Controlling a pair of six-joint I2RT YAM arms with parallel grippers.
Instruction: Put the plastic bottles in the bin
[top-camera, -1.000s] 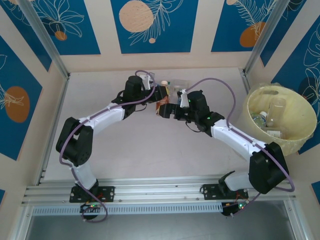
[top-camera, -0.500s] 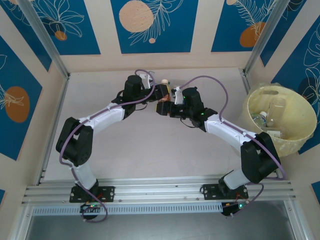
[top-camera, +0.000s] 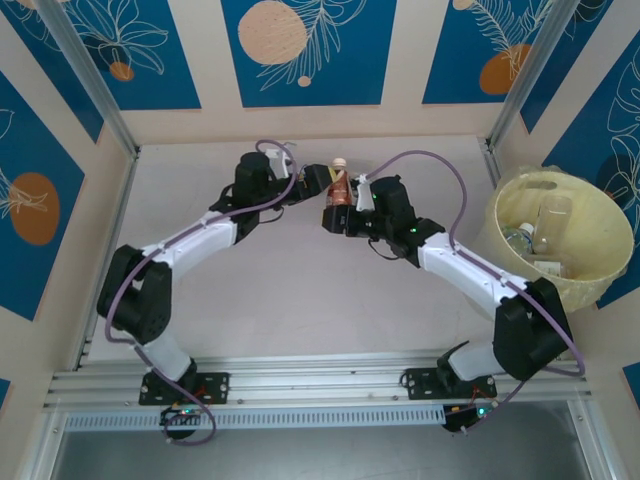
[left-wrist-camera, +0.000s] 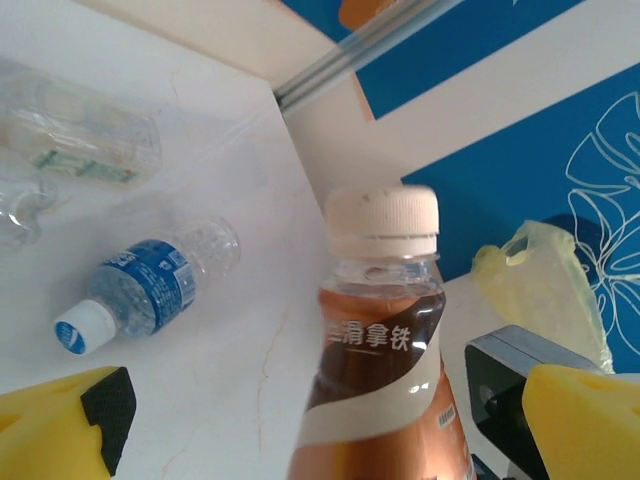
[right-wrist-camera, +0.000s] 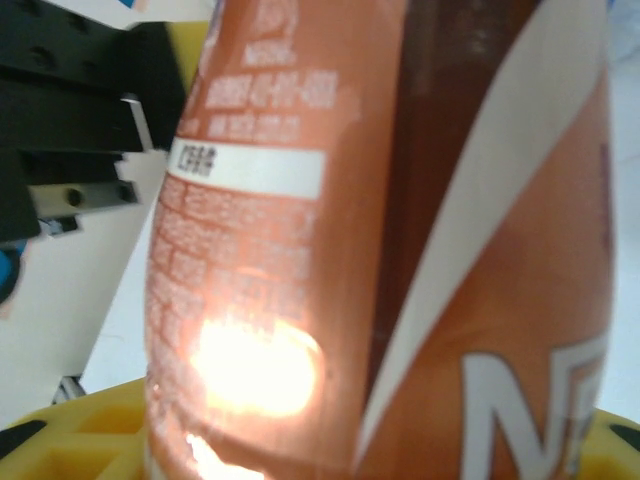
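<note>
The red-brown-labelled clear plastic bottle with a pale cap (top-camera: 339, 188) is still held tilted in the air. It is well apart from the large round pale-yellow bin (top-camera: 606, 250). My left gripper (top-camera: 318, 183) is spread wide around the bottle, and that arm has only begun to draw back. My right gripper (top-camera: 340, 217) seems clamped on the bottle's lower body. I judge the handover done: my right arm, nearer the bin, carries it across. A small blue-labelled bottle (left-wrist-camera: 150, 285) lies outside the bin.

Bright even light, soft shadows; glare patch on red-brown bottle (right-wrist-camera: 260, 370), right wrist close-up blurred.
</note>
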